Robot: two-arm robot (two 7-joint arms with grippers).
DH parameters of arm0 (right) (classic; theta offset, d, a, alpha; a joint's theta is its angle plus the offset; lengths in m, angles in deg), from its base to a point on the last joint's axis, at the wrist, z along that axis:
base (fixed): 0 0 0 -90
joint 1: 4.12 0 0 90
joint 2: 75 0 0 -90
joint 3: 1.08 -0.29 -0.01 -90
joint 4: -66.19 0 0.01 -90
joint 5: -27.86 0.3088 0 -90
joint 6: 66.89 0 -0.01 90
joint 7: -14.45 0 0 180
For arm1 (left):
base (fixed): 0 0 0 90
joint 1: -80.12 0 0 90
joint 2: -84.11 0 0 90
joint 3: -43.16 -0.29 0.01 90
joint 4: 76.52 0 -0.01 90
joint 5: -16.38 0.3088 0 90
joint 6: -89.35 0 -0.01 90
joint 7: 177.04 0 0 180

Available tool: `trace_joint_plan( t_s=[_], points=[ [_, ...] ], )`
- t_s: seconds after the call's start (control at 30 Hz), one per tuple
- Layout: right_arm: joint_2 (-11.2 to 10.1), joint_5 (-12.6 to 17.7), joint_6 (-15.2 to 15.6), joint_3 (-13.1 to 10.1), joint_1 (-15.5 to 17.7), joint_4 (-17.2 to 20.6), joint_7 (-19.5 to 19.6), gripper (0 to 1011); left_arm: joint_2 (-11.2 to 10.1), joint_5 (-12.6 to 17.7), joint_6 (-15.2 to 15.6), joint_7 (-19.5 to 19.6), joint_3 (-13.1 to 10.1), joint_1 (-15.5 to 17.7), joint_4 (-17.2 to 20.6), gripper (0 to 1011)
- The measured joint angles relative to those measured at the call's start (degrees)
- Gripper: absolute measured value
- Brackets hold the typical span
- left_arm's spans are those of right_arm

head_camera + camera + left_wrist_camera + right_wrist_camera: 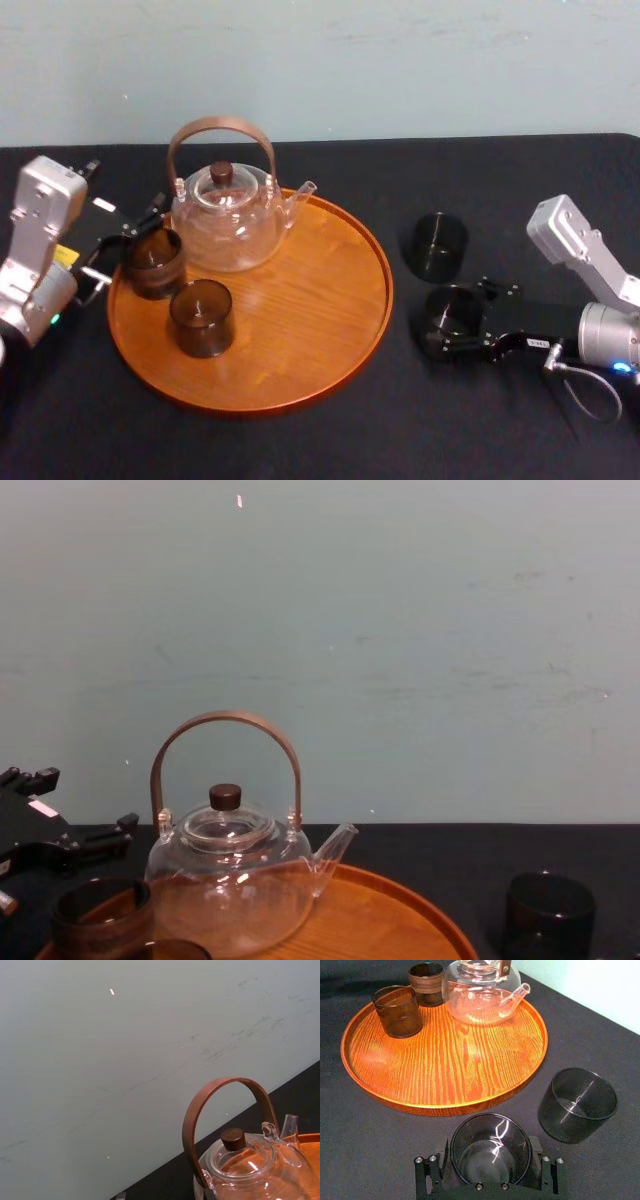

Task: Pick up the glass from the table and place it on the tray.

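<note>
A dark smoky glass [450,303] [489,1136] stands on the black table just right of the tray. My right gripper [457,318] [490,1152] is open around it, one finger on each side. The round wooden tray [330,330] [445,1065] [400,920] lies in the middle. It holds the clear teapot [225,215] and two more glasses, one at the left rim [152,263] and one nearer the front [201,318]. My left gripper [118,250] [75,845] hangs open just left of the rim glass, not touching it.
Another dark glass [439,246] [577,1105] [548,915] stands on the table behind the first one, close to the right gripper. The teapot's arched brown handle [222,1105] rises high at the tray's back left. A pale wall closes the far side.
</note>
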Motion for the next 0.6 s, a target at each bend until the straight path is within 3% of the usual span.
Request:
trace_joint_plan(
  t_s=[0.3,0.47,0.6],
  points=[
    [-0.1,0.2,0.0,-0.2,0.1,0.0,-0.1,1002,0.0,0.0,0.0,0.0,0.0,0.0,0.0,1001],
    [-0.1,0.3,-0.1,-0.2,0.1,0.0,-0.1,912,0.0,0.0,0.0,0.0,0.0,0.0,0.0,1001],
    [-0.1,0.4,-0.1,-0.3,0.2,0.0,-0.2,904,0.0,0.0,0.0,0.0,0.0,0.0,0.0,1001]
  ],
)
